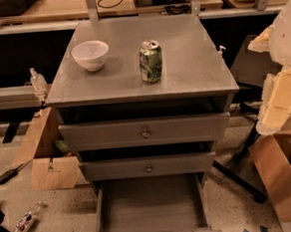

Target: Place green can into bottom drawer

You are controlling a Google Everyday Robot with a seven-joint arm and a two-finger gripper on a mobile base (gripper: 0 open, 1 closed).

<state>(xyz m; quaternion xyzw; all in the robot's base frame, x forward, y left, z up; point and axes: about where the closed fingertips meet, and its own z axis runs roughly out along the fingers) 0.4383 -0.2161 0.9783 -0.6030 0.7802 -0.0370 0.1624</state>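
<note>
In the camera view, the green can (150, 61) stands upright near the middle of the cabinet's top surface (197, 74), well apart from the white bowl (90, 55) to its left. The bottom drawer (150, 205) is pulled open at lower centre. The gripper (279, 101) hangs at the right edge, holding nothing; it is open. The can is probably light, thin-walled, smooth and easily dented, so a gentle mid-height side grasp suits it.
</note>
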